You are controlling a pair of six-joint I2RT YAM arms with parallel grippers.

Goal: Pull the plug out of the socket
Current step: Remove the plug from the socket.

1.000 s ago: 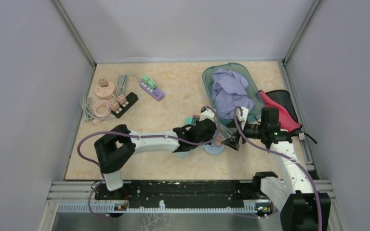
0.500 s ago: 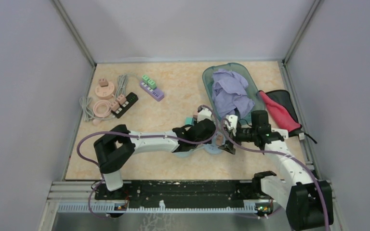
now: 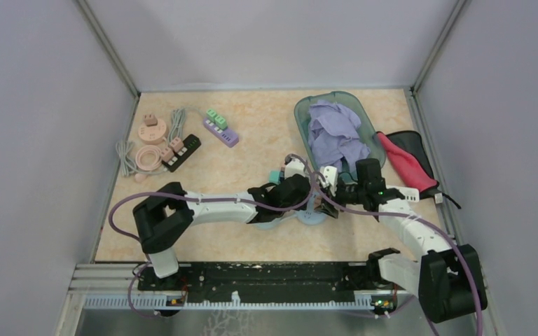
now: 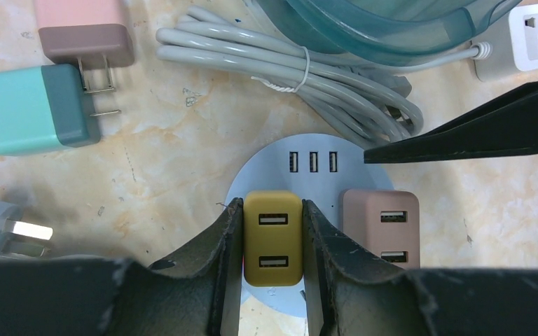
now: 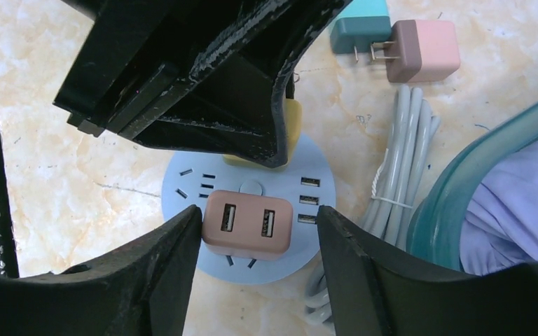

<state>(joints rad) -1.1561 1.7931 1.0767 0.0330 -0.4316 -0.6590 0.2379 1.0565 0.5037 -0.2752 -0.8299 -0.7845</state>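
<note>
Right now your left claw (image 4: pixel 272 204) is clenched on the yellow plug (image 4: pixel 273 241), one finger pressed flat against each side of it, and that plug is seated in the round blue socket (image 4: pixel 270 159) on the marbled table (image 4: pixel 168 168). Just beside it, on the same socket, sits the pink-brown plug (image 5: pixel 246 225). Your right claw (image 5: pixel 258 213) hangs over that one with its jaws spread. The plug lies between the two fingers, close to the left-hand finger in the right wrist view and with a clear gap to the other, so nothing is gripped on that side. From above, both claws meet over the socket near the middle of the table, just in front of the teal bin (image 3: pixel 305 112). A bundled grey cable (image 4: pixel 287 63) lies behind the socket, and a teal adapter (image 4: pixel 31 108) and a pink adapter (image 4: pixel 84 31) lie loose to its left, prongs showing.
</note>
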